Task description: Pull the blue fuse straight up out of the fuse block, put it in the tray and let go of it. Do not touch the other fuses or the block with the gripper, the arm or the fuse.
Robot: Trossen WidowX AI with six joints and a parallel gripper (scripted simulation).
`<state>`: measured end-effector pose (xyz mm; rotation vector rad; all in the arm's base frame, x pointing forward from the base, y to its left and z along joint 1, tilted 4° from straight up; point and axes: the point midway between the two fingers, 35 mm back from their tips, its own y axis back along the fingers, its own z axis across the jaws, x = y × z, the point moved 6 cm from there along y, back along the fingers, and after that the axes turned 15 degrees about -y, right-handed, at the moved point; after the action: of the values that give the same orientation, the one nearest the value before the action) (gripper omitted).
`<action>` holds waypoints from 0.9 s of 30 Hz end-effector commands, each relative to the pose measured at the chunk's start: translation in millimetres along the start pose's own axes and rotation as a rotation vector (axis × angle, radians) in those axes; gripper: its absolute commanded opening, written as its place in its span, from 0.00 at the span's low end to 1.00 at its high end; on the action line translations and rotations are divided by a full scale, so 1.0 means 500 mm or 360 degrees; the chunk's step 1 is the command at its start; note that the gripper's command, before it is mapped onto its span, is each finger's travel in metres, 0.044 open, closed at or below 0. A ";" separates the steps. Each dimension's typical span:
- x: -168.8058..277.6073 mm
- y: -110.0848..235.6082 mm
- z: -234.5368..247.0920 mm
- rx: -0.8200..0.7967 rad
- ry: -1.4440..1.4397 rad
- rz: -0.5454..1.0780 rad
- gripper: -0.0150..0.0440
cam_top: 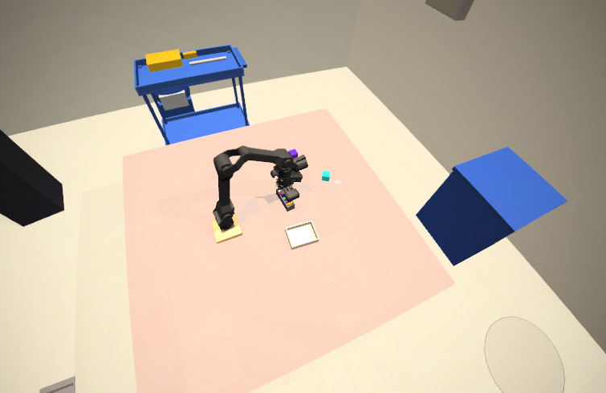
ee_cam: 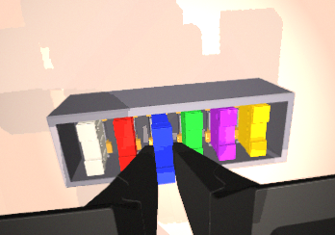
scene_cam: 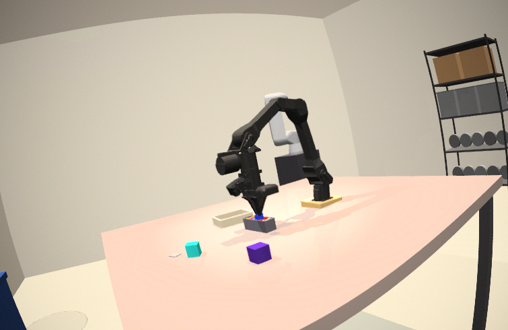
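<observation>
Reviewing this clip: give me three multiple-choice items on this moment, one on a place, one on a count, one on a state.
1. Which fuses flank the blue fuse?
A. white and yellow
B. red and green
C. magenta and yellow

2. How many fuses stand in the fuse block?
A. four
B. five
C. six

3. The gripper is
A. wide open above the tray
B. shut on the blue fuse
C. shut on the purple cube

Key: 1 B, red fuse and green fuse adjoin it; 2 C, six colours show; 3 B, fingers pinch its sides.
</observation>
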<state>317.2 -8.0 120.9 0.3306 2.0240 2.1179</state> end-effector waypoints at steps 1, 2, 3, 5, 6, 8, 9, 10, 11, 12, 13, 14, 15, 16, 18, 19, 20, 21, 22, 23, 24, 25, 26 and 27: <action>-0.001 0.006 0.000 -0.0002 0.0001 -0.0003 0.25; -0.001 0.007 0.000 -0.0002 0.0001 -0.0002 0.25; -0.001 0.008 0.000 -0.0002 0.0001 -0.0002 0.25; -0.001 0.010 0.000 -0.0002 0.0001 -0.0002 0.25; -0.001 0.011 0.000 -0.0002 0.0001 -0.0002 0.25; -0.001 0.013 0.000 -0.0002 0.0001 -0.0002 0.25; -0.001 0.014 0.000 -0.0003 0.0001 -0.0002 0.25; -0.001 0.015 0.000 -0.0003 0.0001 -0.0002 0.25; -0.001 0.016 0.000 -0.0003 0.0001 -0.0002 0.25; -0.001 0.017 0.000 -0.0003 0.0001 -0.0002 0.25; -0.001 0.018 0.000 -0.0003 0.0001 -0.0002 0.25; -0.001 0.019 0.000 -0.0003 0.0001 -0.0002 0.25; -0.001 0.020 0.000 -0.0003 0.0001 -0.0002 0.25; -0.001 0.021 0.000 -0.0003 0.0001 -0.0002 0.25; -0.001 0.023 0.000 -0.0003 0.0000 -0.0002 0.25; -0.001 0.024 0.000 -0.0003 0.0000 -0.0002 0.25; -0.001 0.025 0.000 -0.0003 0.0000 -0.0002 0.25; -0.001 0.026 0.000 -0.0003 0.0000 -0.0002 0.25; -0.001 0.027 0.000 -0.0003 0.0000 -0.0002 0.25; -0.001 0.028 0.000 -0.0003 0.0000 -0.0002 0.25; -0.001 0.029 0.000 -0.0003 0.0000 -0.0002 0.25; 0.000 0.030 0.000 -0.0004 0.0000 -0.0002 0.25; 0.000 0.031 0.000 -0.0004 0.0000 -0.0002 0.25; 0.000 0.032 0.000 -0.0004 0.0000 -0.0002 0.25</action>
<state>317.3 -8.7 134.3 0.3328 2.0227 2.1166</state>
